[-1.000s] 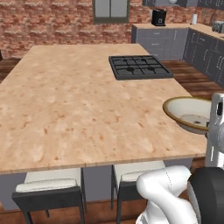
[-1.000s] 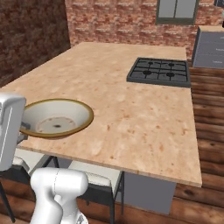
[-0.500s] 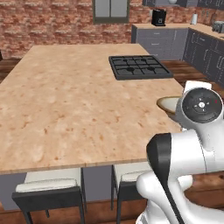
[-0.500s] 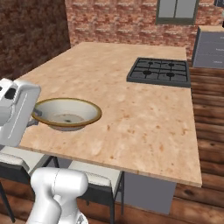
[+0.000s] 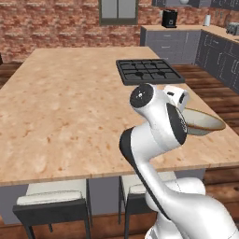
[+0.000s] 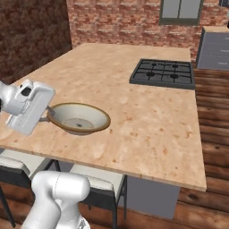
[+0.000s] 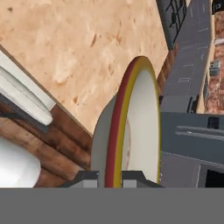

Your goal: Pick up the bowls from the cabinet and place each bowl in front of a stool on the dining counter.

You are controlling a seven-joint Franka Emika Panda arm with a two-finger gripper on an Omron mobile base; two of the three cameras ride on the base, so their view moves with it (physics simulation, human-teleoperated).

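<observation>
The hand (image 6: 46,115) is clamped on the rim of the wide cream bowl (image 6: 78,119), the one with the tan-brown rim. In the hand view the two fingertips (image 7: 87,178) stand one on each side of the rim at 6 o'clock, and the bowl (image 7: 131,127) is seen edge-on, going up toward 12 o'clock.

In the right base view the bowl sits tilted over the near part of the worktop (image 6: 147,120), at about 8 o'clock, with the hand holding it from the 9 o'clock side. I cannot tell if its bottom touches the stone or is just above it. In the left base view the bowl (image 5: 204,122) shows at 3 o'clock, half hidden behind the white arm (image 5: 156,121), near the right edge of the worktop (image 5: 65,107).

The black cooktop (image 6: 163,72) is set in the worktop farther back, at about 1 o'clock, well apart from the bowl. Two stools (image 5: 53,200) stand under the near edge of the worktop, at 7 and 5 o'clock in the left base view.
</observation>
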